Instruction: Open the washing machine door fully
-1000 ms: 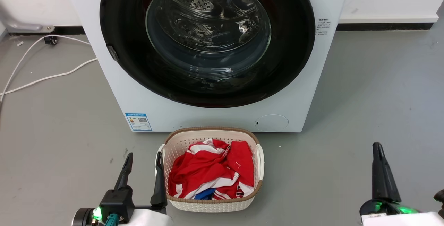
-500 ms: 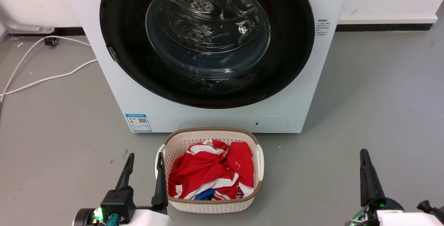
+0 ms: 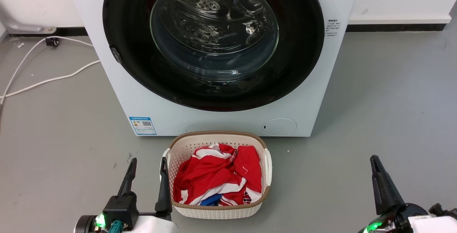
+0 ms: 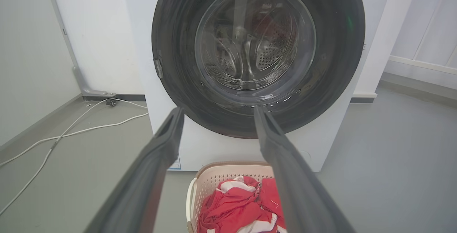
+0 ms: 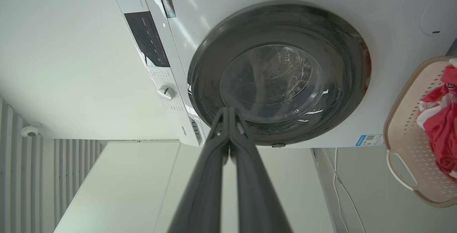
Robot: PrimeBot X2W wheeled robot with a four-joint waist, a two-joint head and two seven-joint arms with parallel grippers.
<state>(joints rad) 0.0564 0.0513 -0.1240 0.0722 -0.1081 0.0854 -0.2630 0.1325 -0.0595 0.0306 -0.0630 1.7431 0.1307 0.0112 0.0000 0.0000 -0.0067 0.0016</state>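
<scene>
the washing machine door is seen shut, seated flat in the front of the washing machine, so none of the opening is judged to be done. a small grey tab is set on the door's left rim. it is probably where the door is meant to be caught and pulled, though this cannot be confirmed. a laundry basket filled with red clothes is placed on the floor directly in front of the machine, presumably ready for loading. it may lie under the door's swing. the left gripper is held low in front of the machine's left half, fingers spread apart with nothing between them, apparently so that an edge can be taken. the right gripper is held low in front of the machine, out past its right side, fingers pressed together on nothing, perhaps to be used as a hook or pusher. a white cable is laid on the floor to the machine's left.
</scene>
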